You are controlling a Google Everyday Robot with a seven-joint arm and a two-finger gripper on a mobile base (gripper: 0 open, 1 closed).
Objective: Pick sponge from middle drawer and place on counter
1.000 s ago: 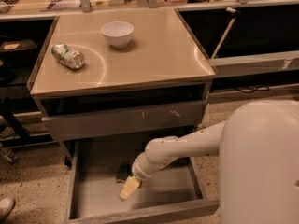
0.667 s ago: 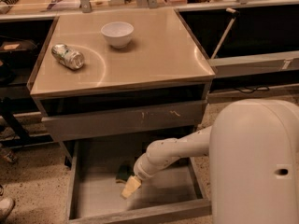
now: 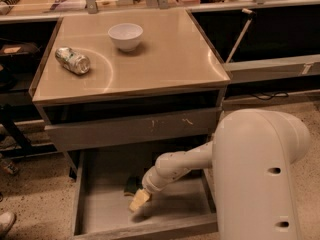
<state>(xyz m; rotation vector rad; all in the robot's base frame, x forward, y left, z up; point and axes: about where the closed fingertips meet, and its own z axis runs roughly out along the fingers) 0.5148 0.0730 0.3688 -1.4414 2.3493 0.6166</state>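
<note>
Gripper (image 3: 139,200) sits low inside the middle drawer (image 3: 100,209), just beside the sponge (image 3: 131,185). State of the jaws cannot be told. Worktop (image 3: 170,64) carries a bowl (image 3: 125,36) near its back edge.

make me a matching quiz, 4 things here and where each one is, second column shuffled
Things:
1. white bowl
2. crushed can
3. sponge
4. gripper

Places:
a. on the floor of the open middle drawer, just behind the arm's tip
b. lying on its side at the left of the counter
c. low inside the open drawer, just in front of the dark object there
d. upright near the back of the tan top

Pairs: 1-d, 2-b, 3-a, 4-c
</note>
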